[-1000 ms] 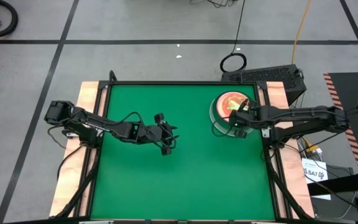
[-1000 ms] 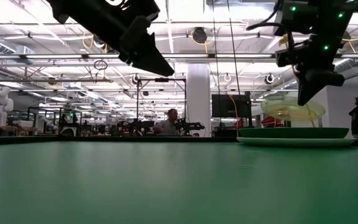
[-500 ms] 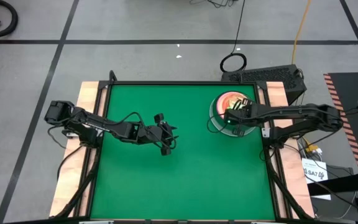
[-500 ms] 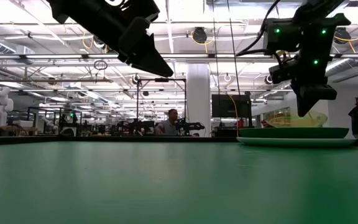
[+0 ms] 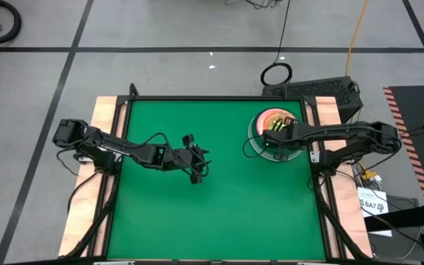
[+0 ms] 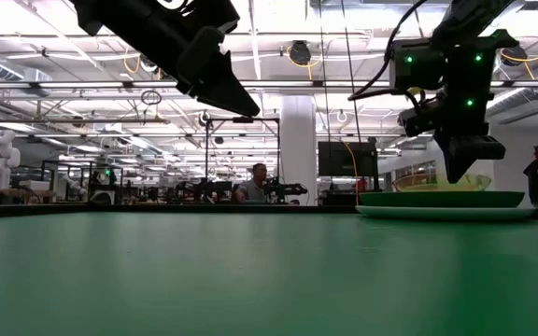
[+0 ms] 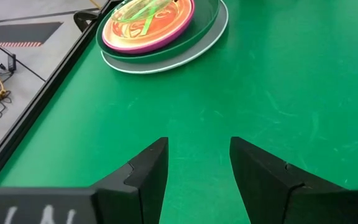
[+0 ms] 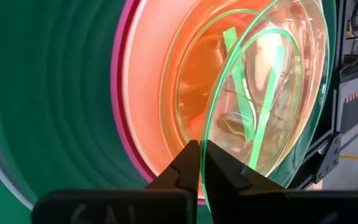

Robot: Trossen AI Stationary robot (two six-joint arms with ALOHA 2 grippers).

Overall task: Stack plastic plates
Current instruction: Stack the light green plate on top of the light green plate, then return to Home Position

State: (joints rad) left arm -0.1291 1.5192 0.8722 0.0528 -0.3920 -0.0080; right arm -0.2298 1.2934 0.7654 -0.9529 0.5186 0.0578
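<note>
Looking down from high view: plate stack (image 5: 274, 126) at table's (image 5: 219, 206) far right corner, right gripper (image 5: 269, 140) over its near edge; left gripper (image 5: 199, 166) hovering mid-table, well apart
Low view: right gripper (image 6: 468, 168) low over stack, dark green plate (image 6: 440, 199) on pale blue plate (image 6: 446, 213)
Left wrist view: fingers (image 7: 143, 174) spread, nothing between; magenta plate (image 7: 182, 25) in stack
Right wrist view: fingers (image 8: 185, 168) nearly together, pinching rim of small green striped plate (image 8: 260, 99), tilted over magenta-rimmed orange plate (image 8: 160, 87)
</note>
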